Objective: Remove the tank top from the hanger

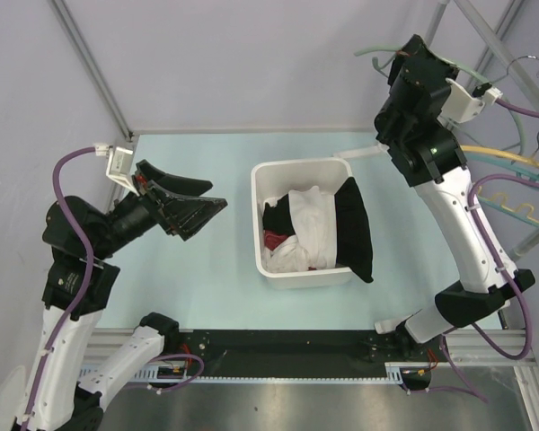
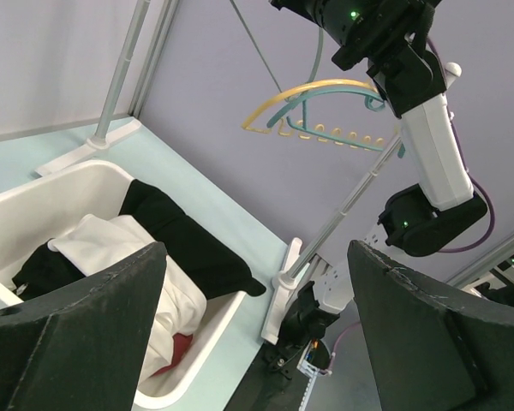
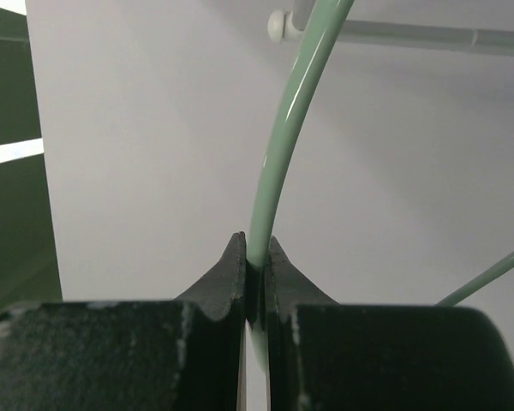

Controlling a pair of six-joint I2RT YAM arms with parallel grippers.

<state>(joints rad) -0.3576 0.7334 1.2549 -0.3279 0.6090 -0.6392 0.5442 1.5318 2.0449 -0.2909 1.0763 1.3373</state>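
My right gripper [image 1: 402, 56] [image 3: 256, 248] is raised at the back right, shut on the thin wire of a pale green hanger [image 1: 377, 54] [image 3: 278, 154]. No cloth shows on the part of the hanger in view. A black garment, apparently the tank top [image 1: 355, 229] [image 2: 188, 244], lies draped over the right rim of the white bin [image 1: 278, 169] [image 2: 68, 178]. Left of the bin and above the table, my left gripper [image 1: 211, 197] [image 2: 255, 257] stands open and holds nothing.
The bin also holds white, black and red clothes [image 1: 296, 233]. Yellow [image 1: 508, 157] and teal [image 1: 512, 211] hangers hang on the rack at the right, seen too in the left wrist view as hangers [image 2: 325, 107]. A rack pole's base [image 2: 295, 265] stands at the table's right edge.
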